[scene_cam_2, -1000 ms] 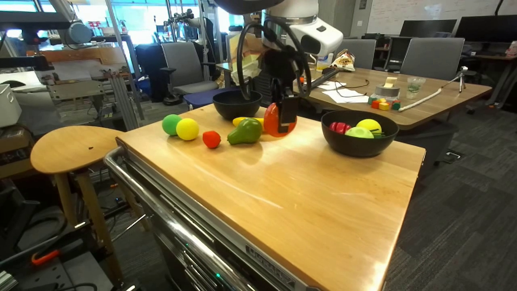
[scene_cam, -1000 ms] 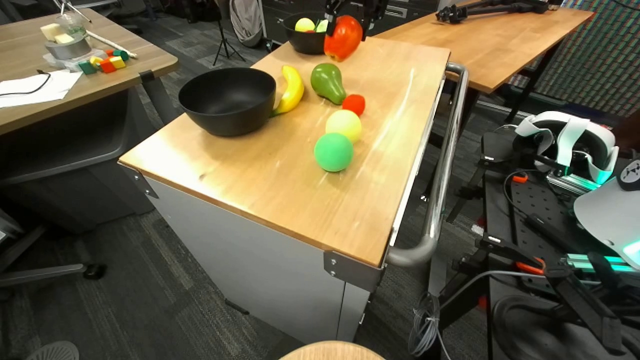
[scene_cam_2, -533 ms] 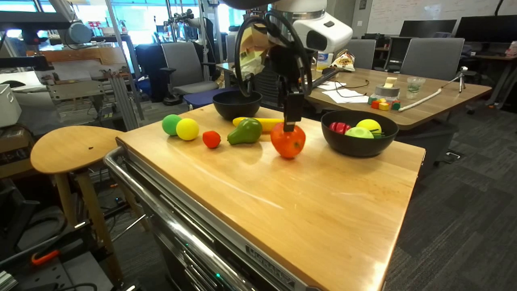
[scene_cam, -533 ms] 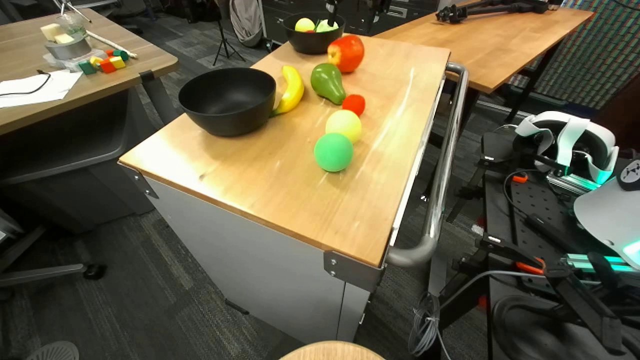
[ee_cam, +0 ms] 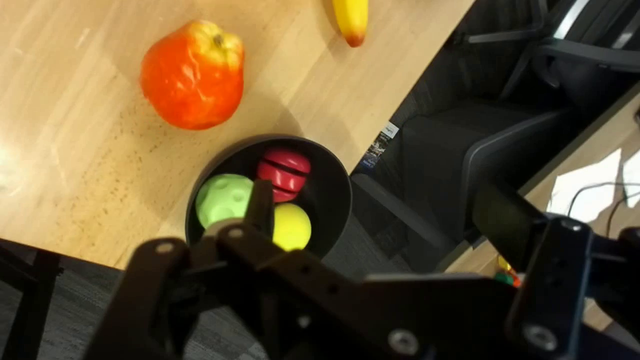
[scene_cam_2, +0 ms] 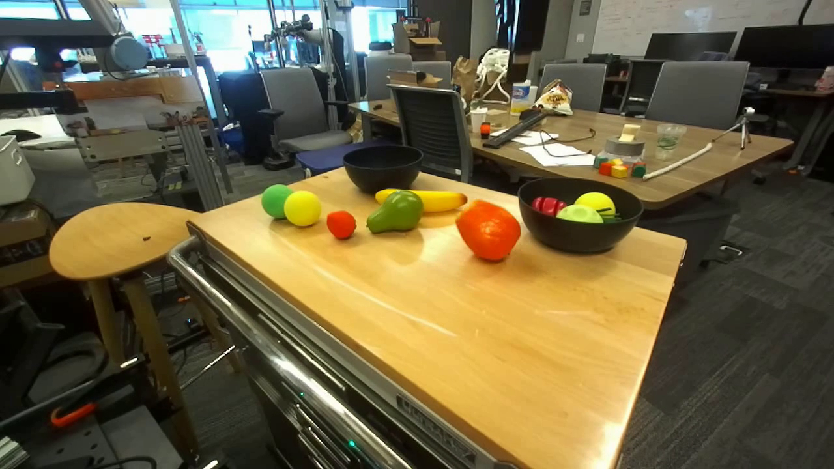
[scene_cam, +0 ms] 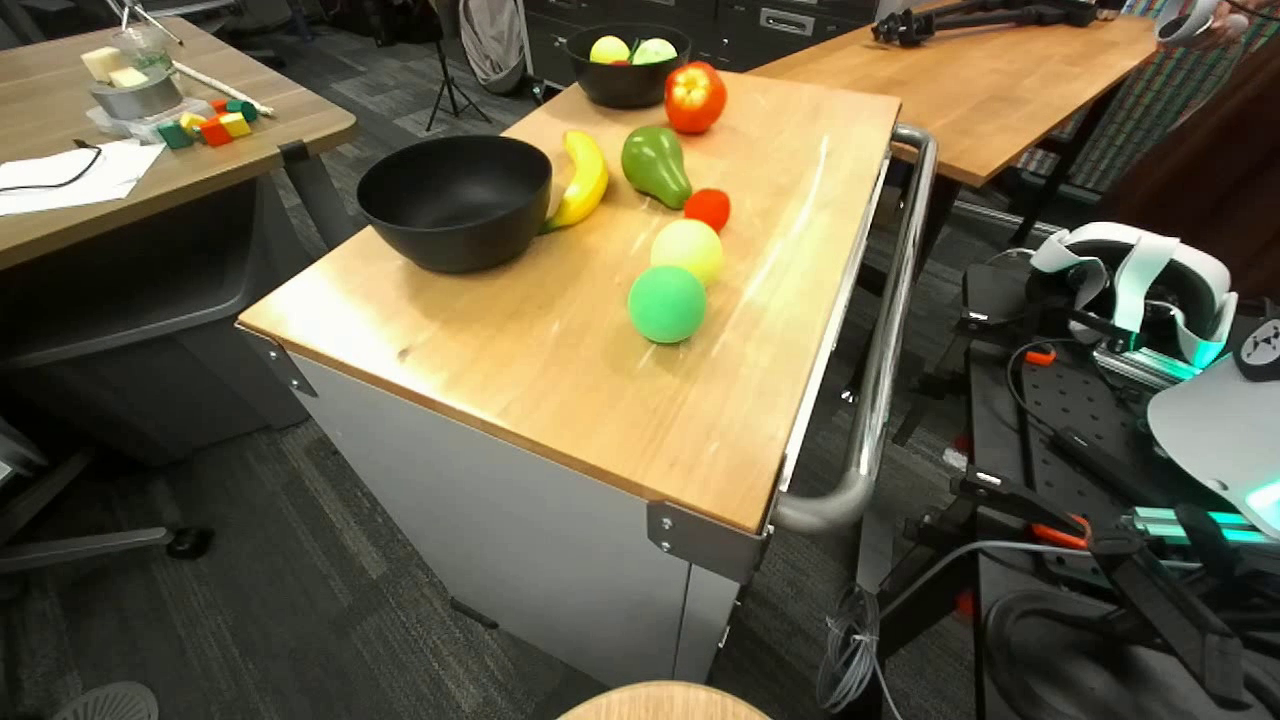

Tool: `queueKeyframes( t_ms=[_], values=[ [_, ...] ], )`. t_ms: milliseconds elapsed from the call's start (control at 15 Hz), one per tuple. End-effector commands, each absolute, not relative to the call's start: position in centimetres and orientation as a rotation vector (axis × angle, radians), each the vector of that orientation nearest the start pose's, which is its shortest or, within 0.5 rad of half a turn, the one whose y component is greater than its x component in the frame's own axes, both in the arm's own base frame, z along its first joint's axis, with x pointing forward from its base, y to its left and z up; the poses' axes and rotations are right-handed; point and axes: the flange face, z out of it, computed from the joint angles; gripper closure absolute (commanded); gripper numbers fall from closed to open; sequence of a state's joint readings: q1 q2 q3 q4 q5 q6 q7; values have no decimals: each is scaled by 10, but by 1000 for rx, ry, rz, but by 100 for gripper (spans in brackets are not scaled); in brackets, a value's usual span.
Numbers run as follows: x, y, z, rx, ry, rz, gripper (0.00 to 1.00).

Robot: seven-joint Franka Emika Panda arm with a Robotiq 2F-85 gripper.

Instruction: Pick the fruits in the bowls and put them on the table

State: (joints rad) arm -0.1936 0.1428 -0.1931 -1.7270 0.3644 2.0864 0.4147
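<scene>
My gripper (ee_cam: 382, 212) is open in the wrist view, its fingers (ee_cam: 260, 207) wide apart with nothing held; neither exterior view shows it clearly. Below its left finger sits a black bowl (scene_cam_2: 580, 238) holding a red fruit (ee_cam: 285, 170), a pale green fruit (ee_cam: 222, 197) and a yellow fruit (ee_cam: 291, 227). A large red-orange fruit (scene_cam_2: 488, 230) lies on the table (scene_cam_2: 417, 293) beside that bowl. Along the table lie a banana (scene_cam: 582, 180), a green pear-shaped fruit (scene_cam: 655, 167), a small red fruit (scene_cam: 708, 209), a yellow ball (scene_cam: 688, 250) and a green ball (scene_cam: 667, 304).
A larger black bowl (scene_cam: 455, 205), with no fruit visible inside, stands by the banana. A metal bar handle (scene_cam: 900, 330) runs along one table side. A cluttered desk (scene_cam_2: 704, 156) and a round stool (scene_cam_2: 124, 238) stand nearby.
A second ago my gripper held the large red-orange fruit above the table. It has let go, the fruit has rolled nearer the fruit-filled bowl, and the arm has left one exterior view and nearly left the other.
</scene>
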Motion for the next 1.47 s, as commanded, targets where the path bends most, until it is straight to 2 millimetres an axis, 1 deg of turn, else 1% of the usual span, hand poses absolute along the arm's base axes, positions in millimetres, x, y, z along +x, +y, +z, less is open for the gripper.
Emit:
queueKeyframes(
  t_ms=[0,67,200,333,400,467,533,600,667,800,867,1133,1400],
  values=[
    [620,-246,546,-2332,1470,-247,2],
    [626,-254,547,-2286,1529,-233,26],
    [640,-270,544,-2188,1644,-218,28],
    [656,-285,534,-2086,1763,-211,43],
    [662,-290,528,-2041,1825,-196,52],
    [667,-293,520,-2017,1874,-162,59],
    [672,-293,513,-2024,1899,-156,18],
    [676,-293,505,-2033,1920,-145,23],
    [681,-291,498,-2040,1937,-137,22],
    [691,-288,482,-2056,1978,-115,9],
    [695,-287,475,-2067,1993,-113,1],
    [709,-286,447,-2088,2070,-84,0],
    [715,-290,420,-2136,2159,-63,1]
  ],
)
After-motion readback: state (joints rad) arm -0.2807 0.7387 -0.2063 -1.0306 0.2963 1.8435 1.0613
